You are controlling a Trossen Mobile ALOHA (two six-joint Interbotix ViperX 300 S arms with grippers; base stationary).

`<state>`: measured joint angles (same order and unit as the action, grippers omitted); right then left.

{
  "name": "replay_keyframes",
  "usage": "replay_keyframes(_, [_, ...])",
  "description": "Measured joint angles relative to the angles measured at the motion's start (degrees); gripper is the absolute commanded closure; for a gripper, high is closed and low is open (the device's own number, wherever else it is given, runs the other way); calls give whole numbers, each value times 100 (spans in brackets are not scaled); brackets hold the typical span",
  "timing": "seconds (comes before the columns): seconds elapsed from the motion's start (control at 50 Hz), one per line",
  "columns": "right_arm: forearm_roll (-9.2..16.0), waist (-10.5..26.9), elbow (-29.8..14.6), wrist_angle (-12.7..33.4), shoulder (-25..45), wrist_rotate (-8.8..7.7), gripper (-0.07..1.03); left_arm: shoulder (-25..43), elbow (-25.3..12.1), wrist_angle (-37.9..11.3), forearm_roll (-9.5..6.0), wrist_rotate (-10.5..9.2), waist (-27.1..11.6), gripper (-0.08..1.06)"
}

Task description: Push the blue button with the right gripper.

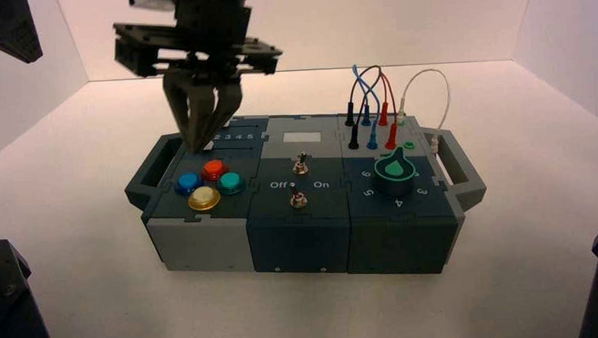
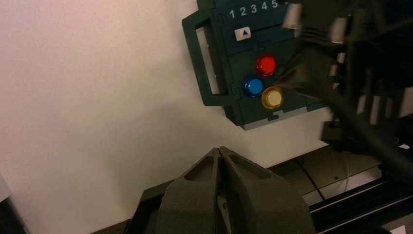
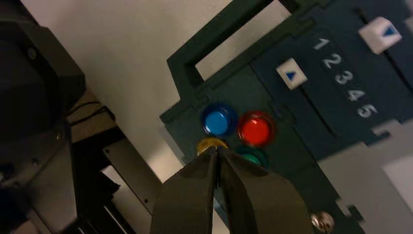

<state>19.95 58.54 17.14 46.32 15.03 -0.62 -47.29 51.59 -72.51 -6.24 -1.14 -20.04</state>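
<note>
Blue button [image 3: 218, 121] — round, glossy, translucent, dark-rimmed, untouched, right gripper [image 3: 216, 152] above it — fingers pressed together, empty.

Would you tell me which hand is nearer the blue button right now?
Right. The right hand hangs shut above the box's button area, close to the blue button. The left hand, also shut, is off the box beyond its handle end.

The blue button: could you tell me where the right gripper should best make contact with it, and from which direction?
Press the blue button on the crown of its dome, coming straight down: it faces upward, with the red button and yellow button crowding it. The right gripper, fingers together, hangs above the cluster, so I would use its closed tip.
</note>
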Motion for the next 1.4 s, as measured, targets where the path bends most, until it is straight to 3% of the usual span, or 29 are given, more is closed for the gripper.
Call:
replay_keyframes(0.3, [246, 0, -193, 70, 387, -44, 99, -18, 0, -26, 26, 0, -9, 101])
replay_keyframes(0.74, [352, 0, -299, 97, 703, -53, 99, -18, 0, -26, 79, 35, -9, 101])
replay_keyframes(1.4, [299, -70, -272, 466, 158, 132, 99, -18, 88, -18, 105, 132, 0, 101])
